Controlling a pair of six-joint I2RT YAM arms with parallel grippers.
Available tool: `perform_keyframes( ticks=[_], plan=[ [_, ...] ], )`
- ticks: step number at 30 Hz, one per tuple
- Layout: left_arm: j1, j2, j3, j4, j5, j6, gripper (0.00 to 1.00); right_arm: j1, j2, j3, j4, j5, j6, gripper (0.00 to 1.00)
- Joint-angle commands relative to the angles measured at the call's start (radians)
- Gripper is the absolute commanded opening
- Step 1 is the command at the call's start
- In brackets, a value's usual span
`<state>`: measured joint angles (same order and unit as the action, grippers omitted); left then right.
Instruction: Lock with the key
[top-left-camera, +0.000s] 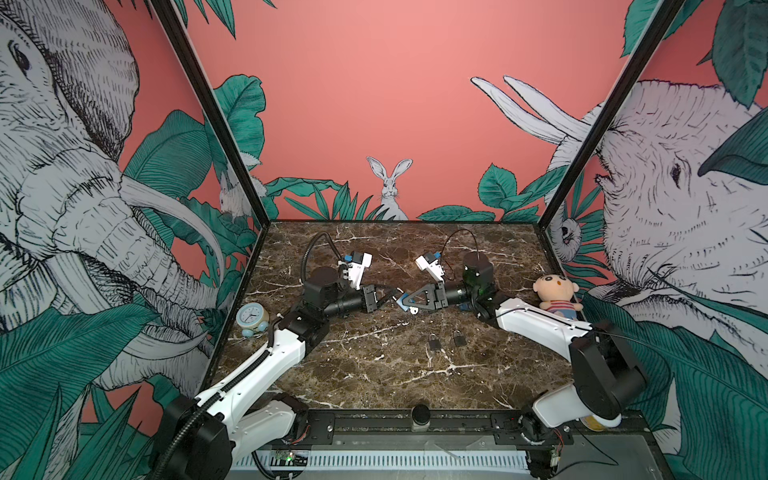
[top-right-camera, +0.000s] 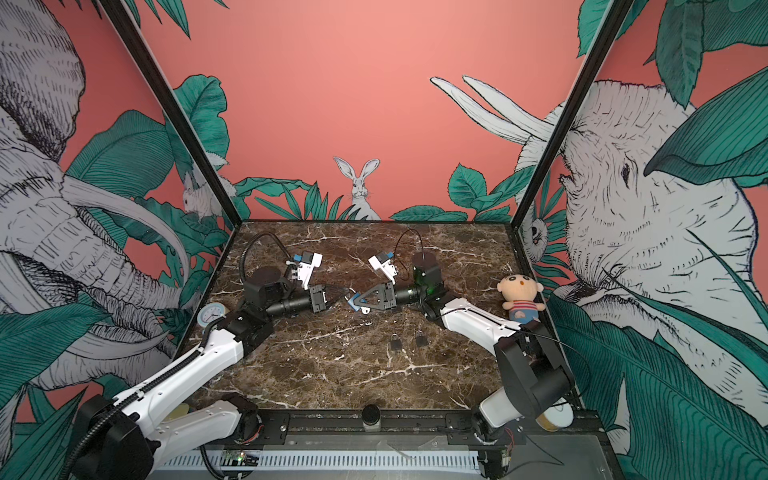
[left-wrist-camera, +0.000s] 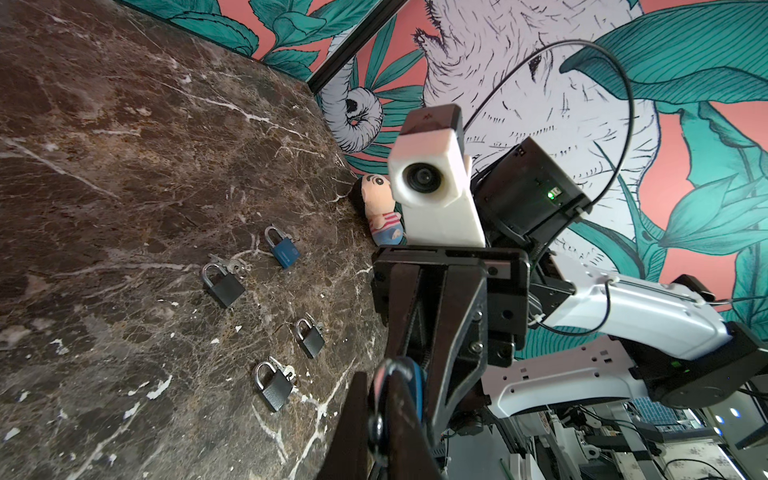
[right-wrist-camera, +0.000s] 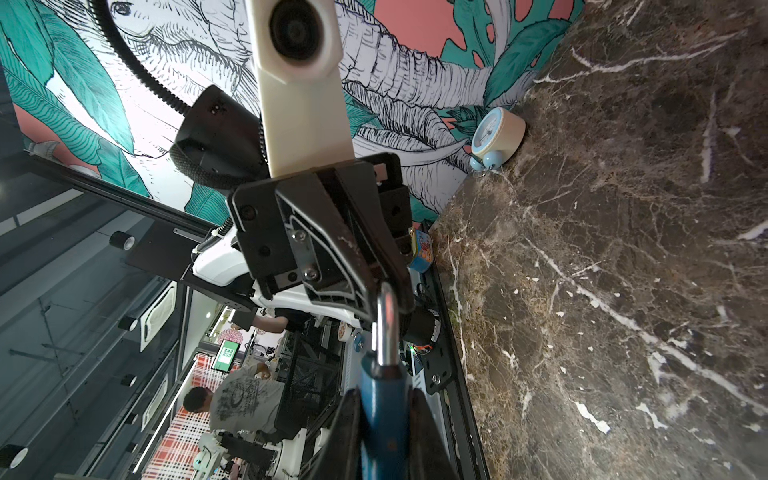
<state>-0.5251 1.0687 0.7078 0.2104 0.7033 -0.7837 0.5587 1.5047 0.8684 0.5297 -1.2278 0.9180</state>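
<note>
- Slipping looked like the main danger. The blue padlock (top-left-camera: 400, 301) hung in the air over the middle of the table (top-left-camera: 374, 374), shared between both arms, so an uneven pull could have wrenched it out of one grip.
- The right gripper (top-left-camera: 405, 302) was clamped on the padlock's blue body, which filled the gap between its fingers in the right wrist view.
- The left gripper (top-left-camera: 394, 296) was closed as well, its tips seemingly pinched on the silver shackle (right-wrist-camera: 384, 320). A thin round bar like that could have rolled between the fingers.
- A small pale metal piece, which I took for the key (top-left-camera: 412, 310), hung just under the right gripper. Whether it sat in the keyhole could not be told. If loose, it might have dropped. If seated, an off-line push on the shackle might have jammed the lock instead of latching it.
- Spare padlocks (left-wrist-camera: 222, 284) lay loose on the marble nearby, among them a second blue padlock (left-wrist-camera: 284, 249). A dropped lock could have landed among these and been confused with them.
- No tray, box or bowl stood on the table. A small printed tin (right-wrist-camera: 422, 251) showed by the table's edge, and its contents were hidden.
</note>
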Motion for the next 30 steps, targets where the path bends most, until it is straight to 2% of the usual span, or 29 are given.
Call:
perform_keyframes(
  ticks=[1,3,11,15,18,25,29,30],
  plan=[
    [-0.024,-0.003,0.053,0.043,0.12,-0.017,0.12,0.02,-0.002,-0.005,0.053,0.103,-0.006,0.0],
    [-0.024,-0.005,0.052,0.045,0.12,-0.018,0.17,0.02,-0.001,-0.002,0.051,0.103,-0.007,0.0],
    [-0.024,-0.01,0.05,0.045,0.12,-0.021,0.19,0.021,0.01,0.0,0.081,0.097,0.014,0.0],
    [-0.023,-0.012,0.047,0.044,0.119,-0.02,0.13,0.023,0.012,0.004,0.085,0.097,0.021,0.0],
    [-0.02,-0.01,0.042,0.045,0.118,-0.021,0.0,0.024,0.009,0.003,0.085,0.101,0.022,0.0],
    [-0.017,-0.031,0.021,0.051,0.082,-0.023,0.0,0.023,0.018,0.006,0.093,0.116,0.027,0.0],
    [0.006,-0.064,0.011,0.026,0.038,-0.017,0.0,0.018,0.011,-0.01,0.125,0.129,0.043,0.27],
    [0.015,-0.075,0.01,0.014,0.027,-0.013,0.0,0.016,0.005,-0.017,0.127,0.139,0.042,0.3]
  ],
)
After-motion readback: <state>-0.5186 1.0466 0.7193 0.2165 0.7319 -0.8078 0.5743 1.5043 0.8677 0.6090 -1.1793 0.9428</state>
